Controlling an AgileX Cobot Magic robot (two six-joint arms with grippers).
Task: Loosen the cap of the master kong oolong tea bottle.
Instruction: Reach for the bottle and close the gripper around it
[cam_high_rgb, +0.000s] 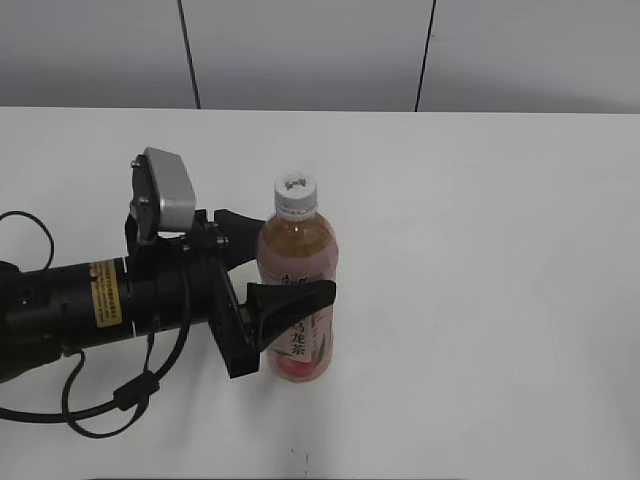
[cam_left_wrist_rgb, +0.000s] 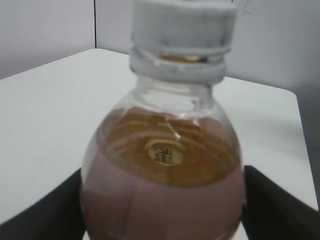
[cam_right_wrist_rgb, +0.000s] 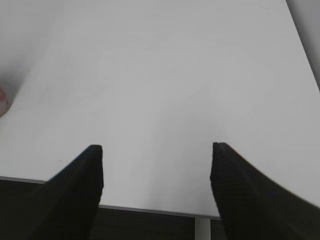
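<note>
Fingers of my left gripper (cam_high_rgb: 277, 262) wrap the slim clear plastic bottle of amber-pink tea with its pink label (cam_high_rgb: 297, 300), one black finger behind the bottle's shoulder and the other across the front of its label, both touching the plastic, so I am pinching it at mid-body. The bottle stands upright on the white table (cam_high_rgb: 480, 250). Its small round white ribbed screw cap with a dark logo on top (cam_high_rgb: 296, 194) sits on the neck just above my clasped fingers, with nothing touching it. Through my left wrist camera the cap (cam_left_wrist_rgb: 182, 27) fills the top of the view, and the tea's surface lies below the bottle's shoulder, between my two dark fingers (cam_left_wrist_rgb: 277, 207). My right gripper (cam_right_wrist_rgb: 156, 150) is spread wide over bare table, gripping nothing, well apart from the bottle.
</note>
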